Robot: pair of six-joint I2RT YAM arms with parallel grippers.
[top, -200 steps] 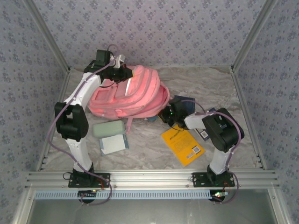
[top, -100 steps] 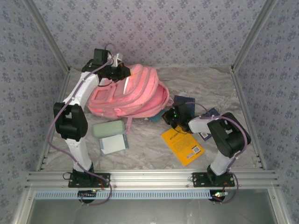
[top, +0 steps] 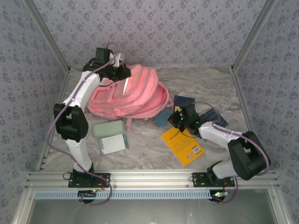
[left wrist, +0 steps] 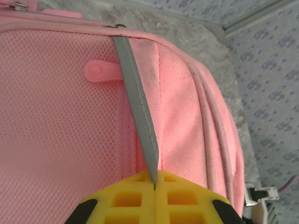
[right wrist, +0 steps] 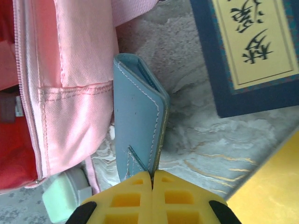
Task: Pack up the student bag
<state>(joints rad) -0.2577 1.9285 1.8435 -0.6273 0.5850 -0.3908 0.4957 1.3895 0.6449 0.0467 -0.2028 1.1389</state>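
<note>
The student bag (top: 133, 95), soft and pink, lies at the back left of the table. My left gripper (top: 122, 72) is at its top edge. In the left wrist view the yellow fingers (left wrist: 135, 196) are shut on the bag's grey reflective strip (left wrist: 138, 112), and my left gripper (left wrist: 154, 181) pinches its lower end. My right gripper (top: 177, 119) sits to the right of the bag's mouth, shut on a slim blue notebook (top: 162, 117). In the right wrist view the blue notebook (right wrist: 138, 112) stands on edge beside the bag's pink opening (right wrist: 70, 70), pinched at its near corner by my right gripper (right wrist: 152, 176).
A mint green case (top: 108, 128) and a pale notebook (top: 113, 143) lie in front of the bag. A yellow book (top: 183, 145) lies under the right arm. A dark blue book (top: 186, 102) with a yellow label lies behind my right gripper. Patterned walls close three sides.
My right arm has swung its elbow out and its gripper has risen a little and shifted right, away from the bag, drawing the blue notebook with it. The left gripper has stayed on the strip, barely moving.
</note>
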